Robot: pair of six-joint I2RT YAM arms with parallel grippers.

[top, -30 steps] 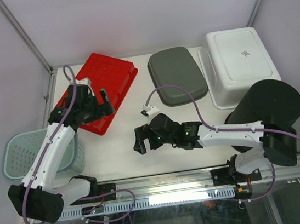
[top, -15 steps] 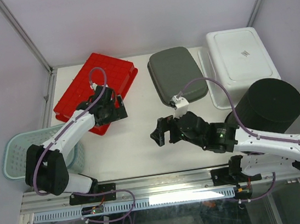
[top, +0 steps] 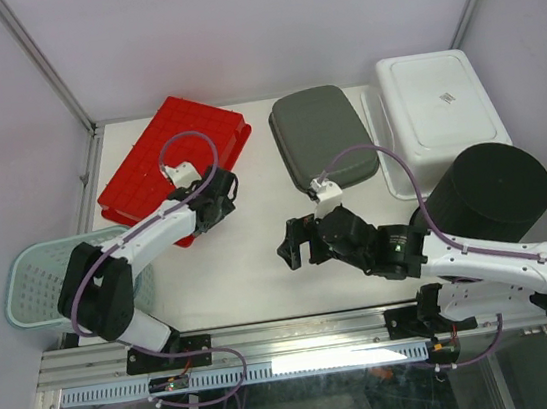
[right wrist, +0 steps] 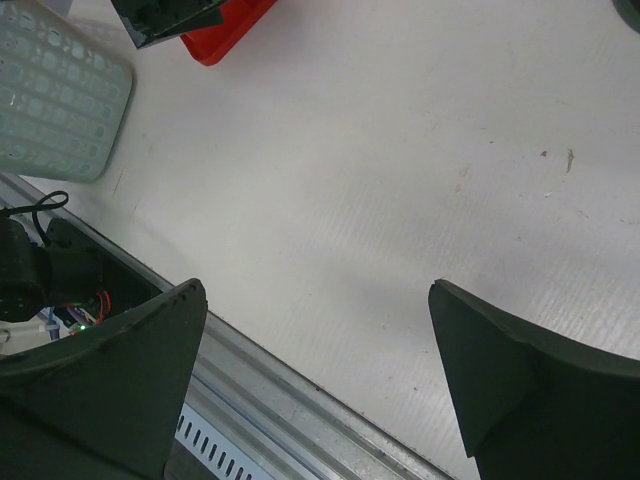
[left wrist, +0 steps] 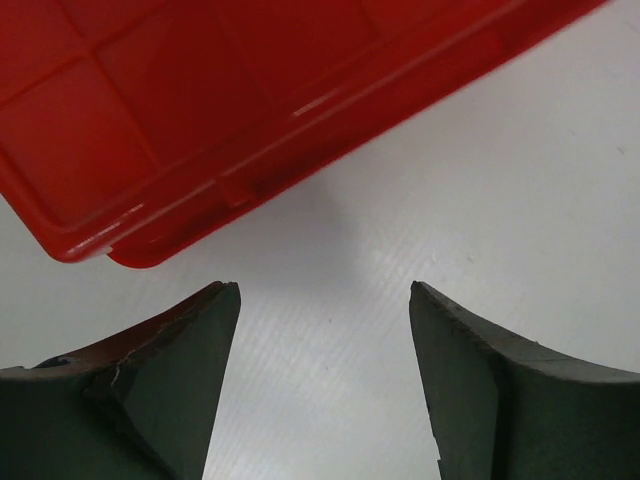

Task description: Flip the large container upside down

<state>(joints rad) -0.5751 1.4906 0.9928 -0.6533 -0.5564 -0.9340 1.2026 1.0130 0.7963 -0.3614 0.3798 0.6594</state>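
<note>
Holding my left pincer (left wrist: 322,292) spread beside the red container (left wrist: 200,100) (apart). Right pincer (right wrist: 315,290) gapes above the table (right wrist: 380,130).

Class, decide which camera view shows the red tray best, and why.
The top view: nearly the whole red tray shows there, its near edge partly behind the left arm. The left wrist view shows only one edge close up; the right wrist view only a small corner.

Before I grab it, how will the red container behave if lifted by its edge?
The red container looks like ribbed moulded plastic, so probably stiff. Thin walls suggest light for its size. Its glossy rim may slip in the left gripper.
</note>
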